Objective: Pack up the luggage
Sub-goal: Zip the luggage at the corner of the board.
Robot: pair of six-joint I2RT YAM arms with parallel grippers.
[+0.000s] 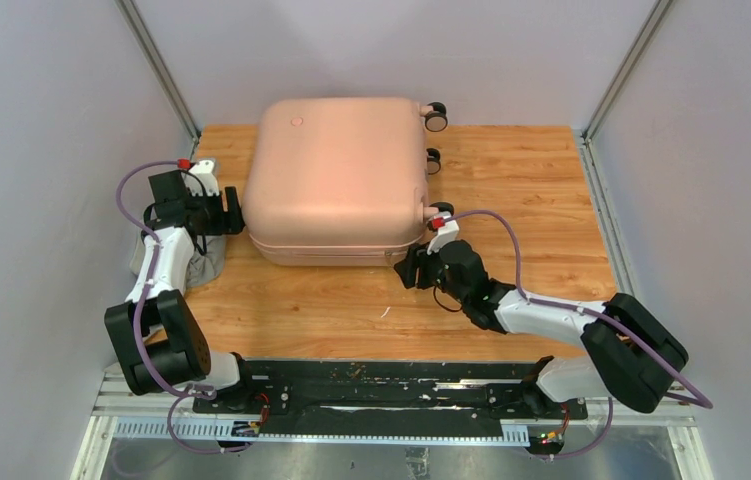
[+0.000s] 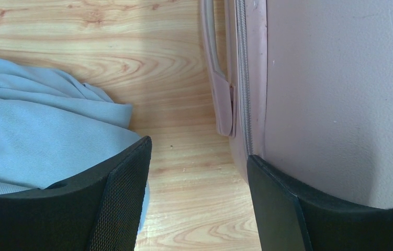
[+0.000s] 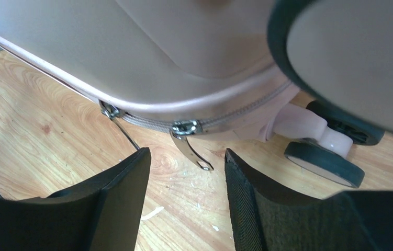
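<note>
The luggage point(image 1: 336, 175), a pale pink hard-shell suitcase, lies flat and closed at the back middle of the table. My left gripper point(image 1: 234, 212) is at its left side, open. In the left wrist view, the left gripper point(image 2: 198, 149) has bare wood between its fingers, and one finger point(image 2: 288, 204) rests beside the shell point(image 2: 340, 94). My right gripper point(image 1: 407, 270) is at the front right corner, open. In the right wrist view, two metal zipper pulls point(image 3: 186, 129) hang from the seam. One tab point(image 3: 198, 156) lies just ahead of the right gripper point(image 3: 187, 157), ungripped.
A grey cloth point(image 1: 207, 266) lies crumpled at the table's left edge under my left arm, also seen in the left wrist view as light blue cloth point(image 2: 42, 136). The suitcase's side handle point(image 2: 212, 57) and black wheels point(image 3: 324, 163) stick out. Grey walls enclose the wooden table point(image 1: 511, 190).
</note>
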